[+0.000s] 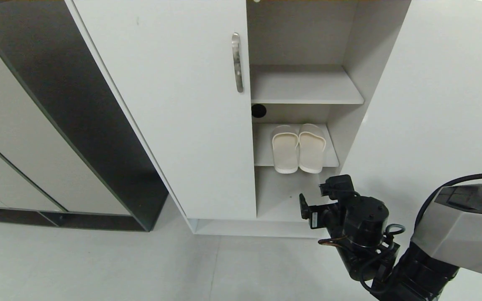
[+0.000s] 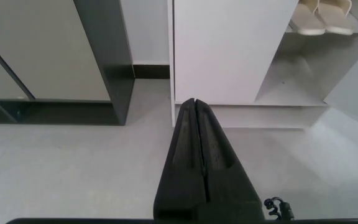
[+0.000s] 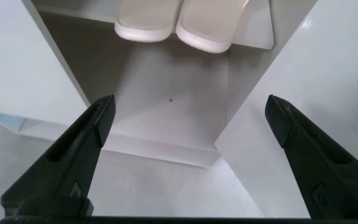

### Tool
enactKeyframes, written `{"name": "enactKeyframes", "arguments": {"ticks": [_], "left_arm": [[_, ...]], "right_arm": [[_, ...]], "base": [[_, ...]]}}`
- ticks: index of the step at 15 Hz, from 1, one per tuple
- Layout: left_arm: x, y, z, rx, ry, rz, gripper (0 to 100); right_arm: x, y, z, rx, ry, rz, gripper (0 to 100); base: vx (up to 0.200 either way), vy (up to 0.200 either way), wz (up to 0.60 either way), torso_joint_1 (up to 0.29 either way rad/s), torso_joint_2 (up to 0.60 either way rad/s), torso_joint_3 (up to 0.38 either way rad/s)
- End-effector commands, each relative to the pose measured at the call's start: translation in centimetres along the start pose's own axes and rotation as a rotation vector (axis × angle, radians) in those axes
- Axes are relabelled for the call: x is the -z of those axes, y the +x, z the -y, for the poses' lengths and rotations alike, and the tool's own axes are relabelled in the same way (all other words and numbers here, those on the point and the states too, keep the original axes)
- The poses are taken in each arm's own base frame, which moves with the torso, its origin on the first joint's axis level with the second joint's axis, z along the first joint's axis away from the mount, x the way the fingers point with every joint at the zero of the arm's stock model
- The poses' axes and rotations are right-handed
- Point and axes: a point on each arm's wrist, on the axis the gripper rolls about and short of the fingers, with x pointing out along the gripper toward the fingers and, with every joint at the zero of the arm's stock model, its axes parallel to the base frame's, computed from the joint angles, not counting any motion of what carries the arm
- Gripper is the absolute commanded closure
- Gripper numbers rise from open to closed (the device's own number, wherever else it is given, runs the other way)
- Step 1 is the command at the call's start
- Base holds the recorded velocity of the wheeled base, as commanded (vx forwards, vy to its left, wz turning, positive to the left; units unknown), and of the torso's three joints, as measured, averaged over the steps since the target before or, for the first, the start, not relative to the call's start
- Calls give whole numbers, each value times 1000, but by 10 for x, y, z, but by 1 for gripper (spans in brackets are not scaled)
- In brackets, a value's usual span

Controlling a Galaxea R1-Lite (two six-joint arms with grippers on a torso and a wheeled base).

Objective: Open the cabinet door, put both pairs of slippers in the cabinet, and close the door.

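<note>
A pair of cream slippers (image 1: 298,148) lies side by side on the middle shelf of the white cabinet (image 1: 303,85), heels hanging slightly over the shelf edge. The cabinet's right door (image 1: 433,104) stands swung open; its left door (image 1: 174,104) with a metal handle (image 1: 237,62) is closed. My right gripper (image 1: 318,194) hangs open in front of the bare bottom compartment (image 3: 173,93), below the slippers (image 3: 173,22), nothing between its fingers (image 3: 86,140). My left gripper (image 2: 196,106) is shut on nothing, low above the floor, pointing at the cabinet's base; the slippers (image 2: 322,15) lie beyond.
A dark-framed cabinet (image 1: 78,104) with pale doors stands to the left of the white one. The open door (image 3: 316,81) is close beside my right gripper. Bare grey floor (image 1: 98,267) spreads in front of both cabinets. An upper shelf sits bare.
</note>
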Motion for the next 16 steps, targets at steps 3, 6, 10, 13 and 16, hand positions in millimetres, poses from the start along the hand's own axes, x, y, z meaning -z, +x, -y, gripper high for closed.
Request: {"name": "enactKeyframes", "arguments": {"ticks": [3, 6, 10, 13, 16], "left_arm": [[0, 0, 0, -1, -1, -1, 100], [0, 0, 0, 0, -1, -1, 100], [0, 0, 0, 0, -1, -1, 100], [0, 0, 0, 0, -1, -1, 100], [0, 0, 0, 0, -2, -1, 100]], "right_arm": [[2, 0, -1, -2, -3, -4, 0], [2, 0, -1, -3, -5, -6, 0], [2, 0, 0, -1, -4, -6, 0], [3, 0, -1, -3, -7, -9, 0], [3, 0, -1, -3, -7, -9, 0]], "base": [[0, 0, 0, 0, 0, 0], [0, 0, 0, 0, 0, 0], [0, 0, 0, 1, -1, 29], [0, 0, 0, 4, 6, 183], [0, 0, 0, 5, 2, 204]]}}
